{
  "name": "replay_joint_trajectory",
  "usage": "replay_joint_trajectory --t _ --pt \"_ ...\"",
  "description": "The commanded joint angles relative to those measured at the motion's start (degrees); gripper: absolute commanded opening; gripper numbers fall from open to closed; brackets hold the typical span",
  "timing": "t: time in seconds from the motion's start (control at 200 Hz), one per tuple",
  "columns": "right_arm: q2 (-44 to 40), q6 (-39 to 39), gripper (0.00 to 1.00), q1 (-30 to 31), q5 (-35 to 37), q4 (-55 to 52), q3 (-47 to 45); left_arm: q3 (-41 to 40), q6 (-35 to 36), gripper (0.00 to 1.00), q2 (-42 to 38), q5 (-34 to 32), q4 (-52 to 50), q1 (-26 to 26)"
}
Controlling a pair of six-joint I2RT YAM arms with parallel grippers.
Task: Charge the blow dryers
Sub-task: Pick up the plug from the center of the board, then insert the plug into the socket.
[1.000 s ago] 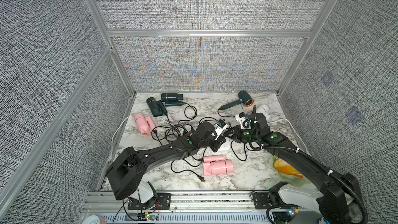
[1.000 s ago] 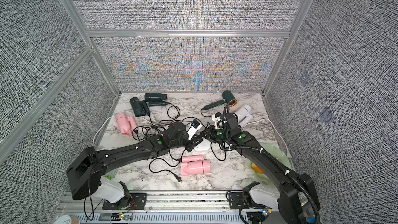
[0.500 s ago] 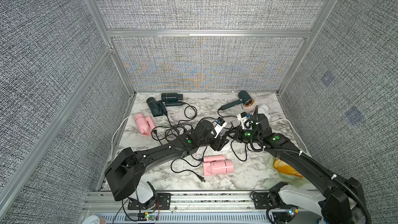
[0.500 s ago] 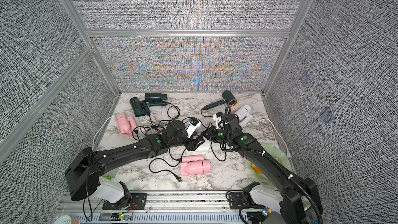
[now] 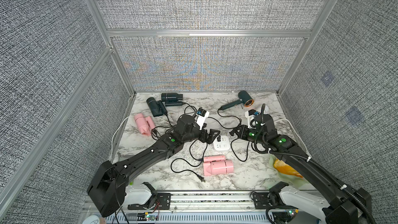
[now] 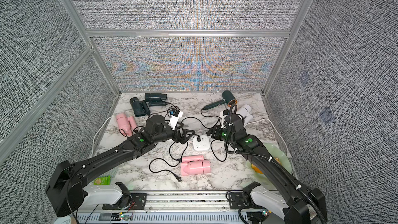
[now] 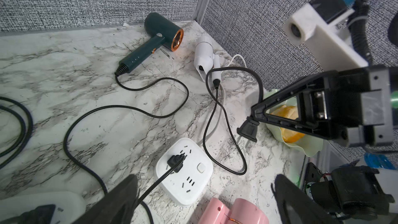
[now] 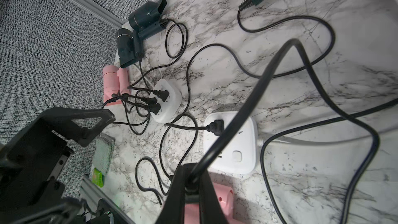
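Left wrist view is the clearest one: the right gripper (image 7: 254, 114) is pinched shut on a black two-prong plug (image 7: 247, 131). It holds the plug off the marble tabletop (image 7: 64, 50), just beside the white socket block (image 7: 172, 187), prongs aimed down. I'd guess its cord (image 7: 237, 68) runs back to the white blow dryer (image 7: 204, 61) lying near the back right corner, next to the teal dryer (image 7: 159, 31) with the copper ring. The left gripper (image 5: 212, 137) has its jaws spread wide with nothing in them, right by the block, where a seated plug (image 7: 175, 160) already sits.

Handling-wise, the plug is small, hard and rigid, so grab the flat sides of its body, never the cord. That cord is limp but a bit springy and probably tugs the plug crooked. The block looks light and could skate on the marble when pushed into. The dryers look like smooth rounded plastic, likely slippery: stubby barrels, most with handles folded, no need to lift them. The pink dryer (image 5: 217, 165) at the front has its loose plug (image 5: 201, 178) lying on the table
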Motion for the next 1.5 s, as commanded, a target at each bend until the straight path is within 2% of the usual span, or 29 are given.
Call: replay_joint_trajectory --t 0.0,0.075,0.205,0.295,0.37,0.615,0.975,1.496 --pt "-0.31 -3.55 0.06 0.35 3.40 0.73 -0.81 -0.19 -3.24 0.99 0.37 6.52 0.82 2.48" --pt "-0.16 -4.31 0.06 1.17 4.69 1.77 -2.00 0.23 -4.19 0.96 1.41 8.13 -0.85 2.92" --pt "1.21 -5.42 0.06 2.44 6.25 4.80 -4.57 0.97 -5.19 0.82 4.43 10.11 -5.91 2.97" --pt "3.22 -6.31 0.05 3.89 8.18 6.29 -5.11 -1.74 -6.76 0.72 3.68 10.97 -4.85 2.88" --pt "5.05 -6.52 0.05 5.21 9.71 7.78 -5.28 -3.50 -7.37 0.68 2.12 10.14 -4.81 2.93" --pt "9.43 -8.82 0.04 7.24 12.34 14.57 -6.08 -4.47 -9.02 0.67 3.63 15.05 -5.87 2.58" --pt "13.51 -9.94 0.02 8.06 17.51 24.88 -10.43 -5.48 -11.45 0.67 8.10 15.12 0.87 2.36" --pt "19.46 -8.07 0.02 12.35 29.11 31.52 -12.06 -7.76 -14.93 0.67 12.74 14.99 10.60 1.25"
